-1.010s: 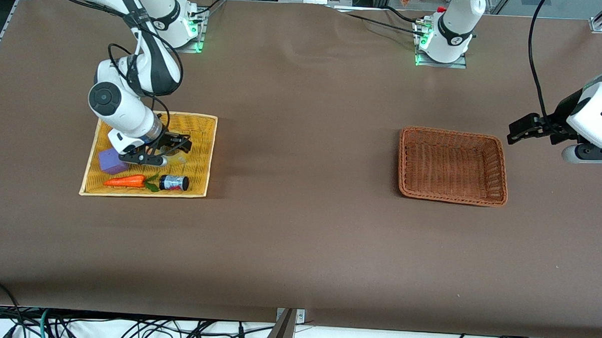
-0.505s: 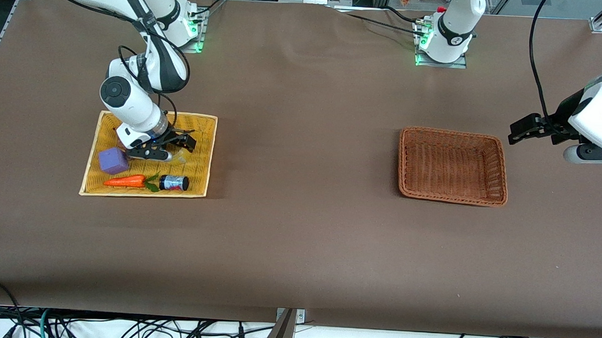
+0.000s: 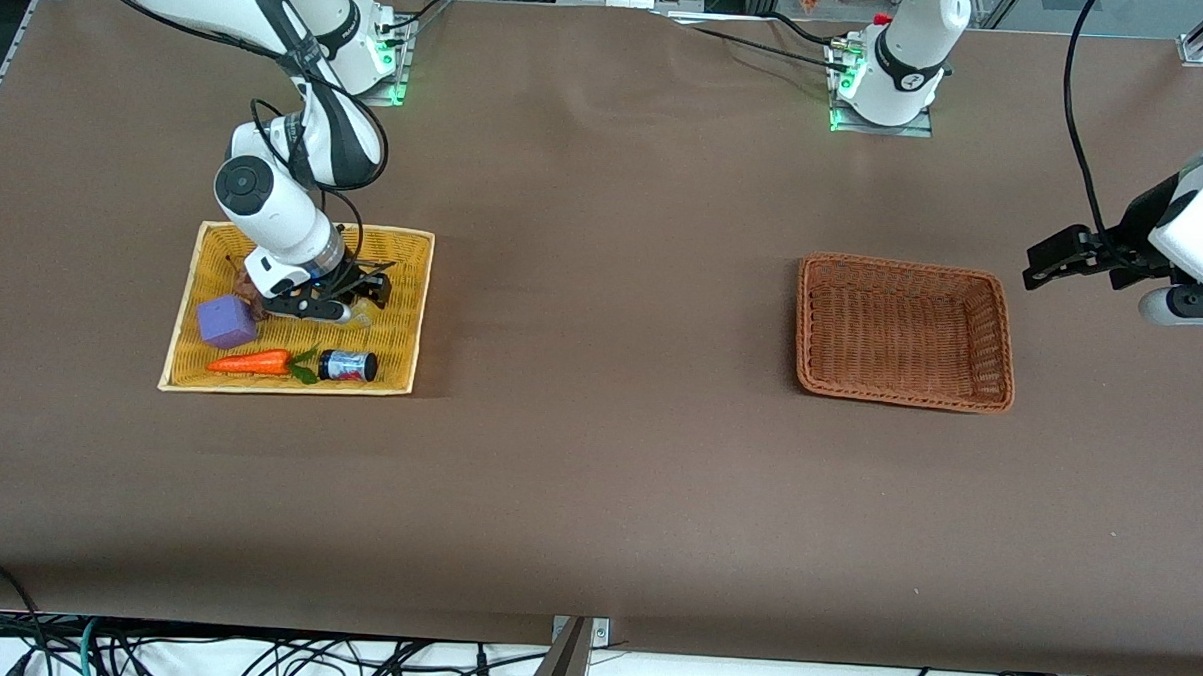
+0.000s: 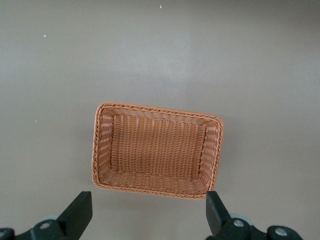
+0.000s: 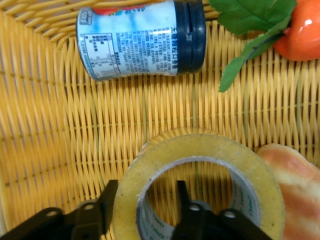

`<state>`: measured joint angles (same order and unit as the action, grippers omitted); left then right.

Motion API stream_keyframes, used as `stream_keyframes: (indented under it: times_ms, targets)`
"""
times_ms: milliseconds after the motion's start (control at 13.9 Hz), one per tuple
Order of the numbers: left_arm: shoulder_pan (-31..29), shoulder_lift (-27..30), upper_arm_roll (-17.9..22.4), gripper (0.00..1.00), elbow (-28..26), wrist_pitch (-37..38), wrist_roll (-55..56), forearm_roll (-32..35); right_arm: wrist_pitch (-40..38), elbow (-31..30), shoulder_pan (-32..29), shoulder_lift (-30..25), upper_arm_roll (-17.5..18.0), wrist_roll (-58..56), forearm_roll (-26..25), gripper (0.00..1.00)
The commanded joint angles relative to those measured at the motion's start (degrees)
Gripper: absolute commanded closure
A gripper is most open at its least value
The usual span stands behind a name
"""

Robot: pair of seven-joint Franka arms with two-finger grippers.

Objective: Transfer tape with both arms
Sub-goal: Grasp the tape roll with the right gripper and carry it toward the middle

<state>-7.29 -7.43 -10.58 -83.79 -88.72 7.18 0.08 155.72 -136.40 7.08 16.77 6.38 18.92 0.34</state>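
We see the tape, a yellowish translucent ring with a grey core, lying flat in the yellow woven tray on the brown table, beside a blue-labelled bottle and a toy carrot. The right gripper is down in the tray with one finger inside the ring and one outside, straddling its wall. Toward the left arm's end from the tray sits a brown wicker basket, and the left gripper waits above it with fingers spread wide.

Front camera high, facing arms; wrist cameras look down; brown basket shared
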Motion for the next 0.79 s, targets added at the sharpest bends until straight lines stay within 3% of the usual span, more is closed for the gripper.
stream_keyframes:
  times_ms: [0, 144, 361, 577, 722]
  targets:
    - [-0.26, -0.66, -0.06, 0.00, 1.79, 0.83, -1.03, -0.17, 0.72, -0.80, -0.05, -2.00, 0.39, -0.47, 0.10, 1.00]
    - [-0.35, -0.66, 0.03, 0.00, 1.79, 0.83, -1.03, -0.17, -1.02, -0.19, -0.05, -3.40, 0.56, -0.55, 0.10, 1.00]
    - [-0.35, -0.66, 0.03, 0.00, 1.88, 0.83, -1.03, -0.17, -13.21, 6.21, -0.05, -7.35, 3.80, 0.76, 0.19, 1.00]
    - [-0.44, -0.75, -0.06, 0.00, 1.88, 0.83, -0.85, -0.17, -25.08, 17.61, 0.65, -6.58, 10.65, 12.05, 0.19, 1.00]
    - [-0.53, -0.75, -0.06, 0.00, 1.88, 0.83, -0.76, -0.17, -29.14, 26.49, 5.63, -2.64, 12.08, 20.68, -0.43, 1.00]
